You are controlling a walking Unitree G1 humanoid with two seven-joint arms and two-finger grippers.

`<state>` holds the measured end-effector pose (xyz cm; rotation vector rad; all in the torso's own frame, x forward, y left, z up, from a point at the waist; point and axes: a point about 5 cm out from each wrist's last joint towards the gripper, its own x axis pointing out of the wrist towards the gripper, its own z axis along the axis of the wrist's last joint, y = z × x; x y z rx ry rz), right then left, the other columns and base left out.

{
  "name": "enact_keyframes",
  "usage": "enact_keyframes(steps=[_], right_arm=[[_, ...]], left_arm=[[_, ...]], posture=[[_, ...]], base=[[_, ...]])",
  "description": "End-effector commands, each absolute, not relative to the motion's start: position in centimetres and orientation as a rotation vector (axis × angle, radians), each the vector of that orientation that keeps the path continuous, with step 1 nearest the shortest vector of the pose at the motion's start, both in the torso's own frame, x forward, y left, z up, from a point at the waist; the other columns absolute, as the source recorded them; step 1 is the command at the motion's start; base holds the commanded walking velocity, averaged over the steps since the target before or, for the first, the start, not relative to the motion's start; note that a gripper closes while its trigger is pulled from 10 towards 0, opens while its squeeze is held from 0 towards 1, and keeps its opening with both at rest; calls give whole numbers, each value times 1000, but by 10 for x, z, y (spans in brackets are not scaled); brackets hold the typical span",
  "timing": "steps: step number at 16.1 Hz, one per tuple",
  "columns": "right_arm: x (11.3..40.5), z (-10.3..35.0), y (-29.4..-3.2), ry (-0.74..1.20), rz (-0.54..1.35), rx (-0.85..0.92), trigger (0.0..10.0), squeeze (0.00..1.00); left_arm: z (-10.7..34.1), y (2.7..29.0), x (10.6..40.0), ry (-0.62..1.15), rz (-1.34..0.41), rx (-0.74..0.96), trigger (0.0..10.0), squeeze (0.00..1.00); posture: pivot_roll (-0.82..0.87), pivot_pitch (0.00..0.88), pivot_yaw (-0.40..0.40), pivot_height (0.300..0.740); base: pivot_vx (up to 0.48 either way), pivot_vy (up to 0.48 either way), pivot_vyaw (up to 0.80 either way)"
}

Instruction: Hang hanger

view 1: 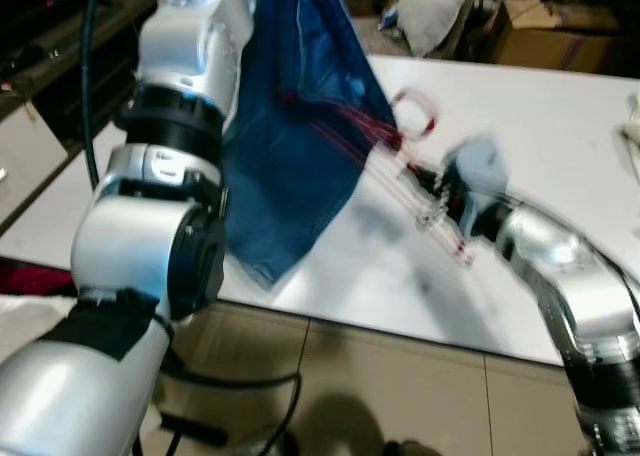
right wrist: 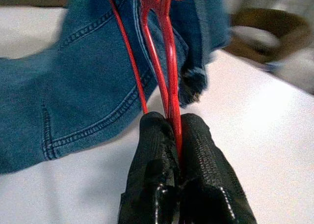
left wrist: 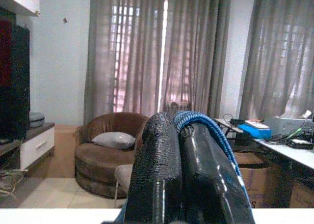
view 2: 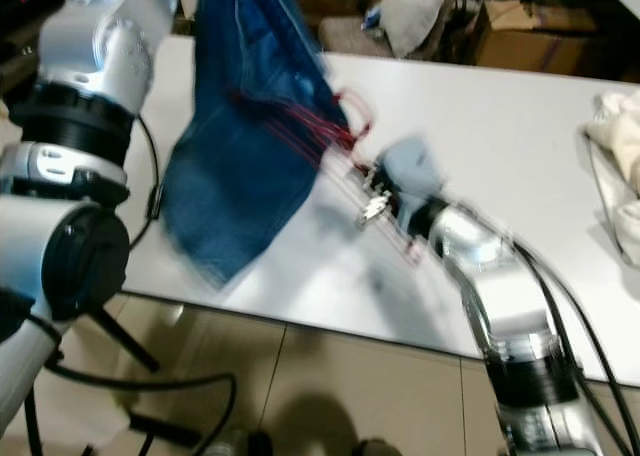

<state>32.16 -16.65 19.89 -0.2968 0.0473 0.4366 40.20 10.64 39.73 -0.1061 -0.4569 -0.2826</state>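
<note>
Over the tabletop [view 1: 560, 126], left gripper [left wrist: 182, 172] clenches jeans [view 1: 300, 126]; right gripper [right wrist: 179, 155] clenches the red hanger [right wrist: 164, 67].

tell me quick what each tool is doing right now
Left tool: shut on the blue jeans, held up.
Right tool: shut on the red hanger over the white table.

Head views bright but motion-blurred; daylight glows through curtains [left wrist: 162, 57]; perhaps soft shadows under jeans [view 1: 300, 146].
</note>
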Motion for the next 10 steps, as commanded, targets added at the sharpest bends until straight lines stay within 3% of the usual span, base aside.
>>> enact_keyframes(steps=[1,3,6,8,10], right_arm=[[330,207,-187,16,309,-310,10000,0],[346,233,-208,-82,184,-338,10000,0],[343,255,-208,-190,325,-443,10000,0],[333,247,-208,-172,411,-519,10000,0],[318,228,-209,-108,499,-578,10000,0]], left_arm=[[410,113,398,-505,-272,-122,10000,0],[414,130,398,-519,-198,-133,10000,0],[392,168,406,-448,-19,-159,10000,0],[356,179,410,-372,31,-162,10000,0],[294,173,407,-263,4,-163,10000,0]], posture=[[-91,46,35,740],[-91,46,35,740],[-104,42,43,740],[-109,45,49,740],[-114,53,58,740]], base=[[0,0,0],[0,0,0],[0,0,0],[0,0,0],[0,0,0]])
